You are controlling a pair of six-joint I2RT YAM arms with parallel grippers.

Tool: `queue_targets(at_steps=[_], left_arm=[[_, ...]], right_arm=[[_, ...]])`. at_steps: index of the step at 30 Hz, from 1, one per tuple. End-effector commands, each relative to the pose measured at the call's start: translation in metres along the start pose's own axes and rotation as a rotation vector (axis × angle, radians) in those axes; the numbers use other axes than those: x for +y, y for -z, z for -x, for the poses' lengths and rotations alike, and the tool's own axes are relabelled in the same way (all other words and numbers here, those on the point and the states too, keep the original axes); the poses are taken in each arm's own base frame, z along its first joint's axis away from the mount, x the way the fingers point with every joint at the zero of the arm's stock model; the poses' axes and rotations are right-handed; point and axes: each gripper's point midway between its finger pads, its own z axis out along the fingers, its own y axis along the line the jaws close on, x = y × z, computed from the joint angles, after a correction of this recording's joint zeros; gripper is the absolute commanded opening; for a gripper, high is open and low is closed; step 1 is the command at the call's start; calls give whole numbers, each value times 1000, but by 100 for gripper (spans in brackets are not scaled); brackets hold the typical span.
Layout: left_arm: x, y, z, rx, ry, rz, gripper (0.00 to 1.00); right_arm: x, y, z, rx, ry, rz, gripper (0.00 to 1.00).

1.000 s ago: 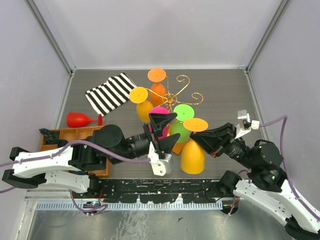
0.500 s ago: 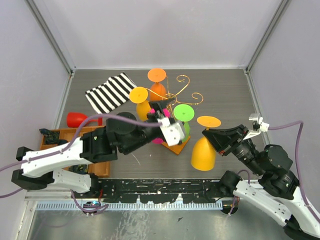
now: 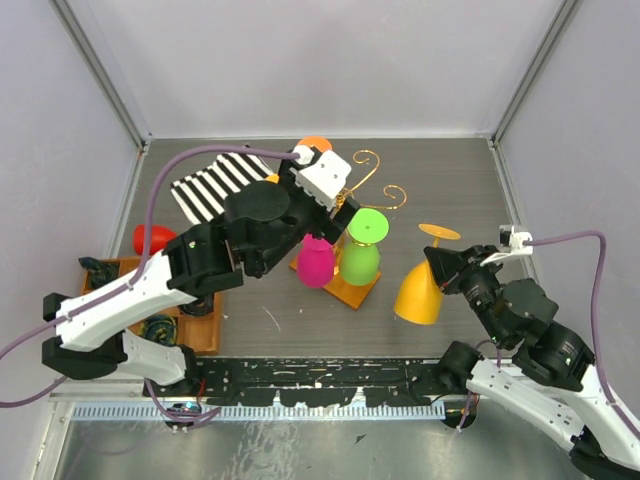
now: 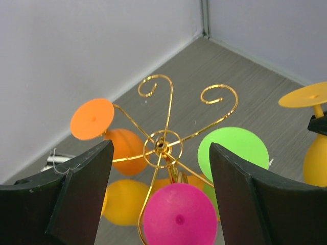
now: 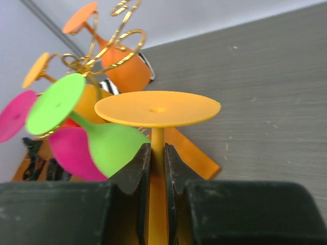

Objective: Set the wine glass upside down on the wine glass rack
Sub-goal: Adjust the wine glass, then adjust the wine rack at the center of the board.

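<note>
The gold wire rack (image 3: 366, 160) stands on its wooden base (image 3: 352, 291) mid-table. An orange, a yellow, a pink (image 3: 314, 263) and a green glass (image 3: 360, 258) hang on it upside down. My left gripper (image 4: 161, 148) is open and empty, high above the rack hub (image 4: 161, 145), over the pink foot (image 4: 180, 217). My right gripper (image 5: 157, 150) is shut on the stem of a yellow-orange wine glass (image 3: 420, 291). It holds the glass upside down and tilted, right of the rack, foot (image 5: 157, 108) on top. Two curled arms (image 4: 219, 94) are bare.
A red glass (image 3: 152, 238) lies at the left beside a compartmented wooden tray (image 3: 196, 333). A striped cloth (image 3: 212, 185) lies at the back left. Grey walls close in the table on three sides.
My left arm has moved from beside the pink glass to above the rack. The pink glass hangs on the rack. My right gripper has carried the yellow-orange glass to the right and tilted it.
</note>
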Motion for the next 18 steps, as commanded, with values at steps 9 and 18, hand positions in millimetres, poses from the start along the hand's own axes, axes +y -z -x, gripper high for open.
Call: queue_targets(at_steps=[9, 18], left_arm=[[15, -10, -24, 122, 131, 194, 75], [14, -21, -32, 167, 175, 210, 68]], right_arm=[[-26, -6, 12, -68, -39, -183, 1], [-18, -12, 9, -64, 24, -126, 1]])
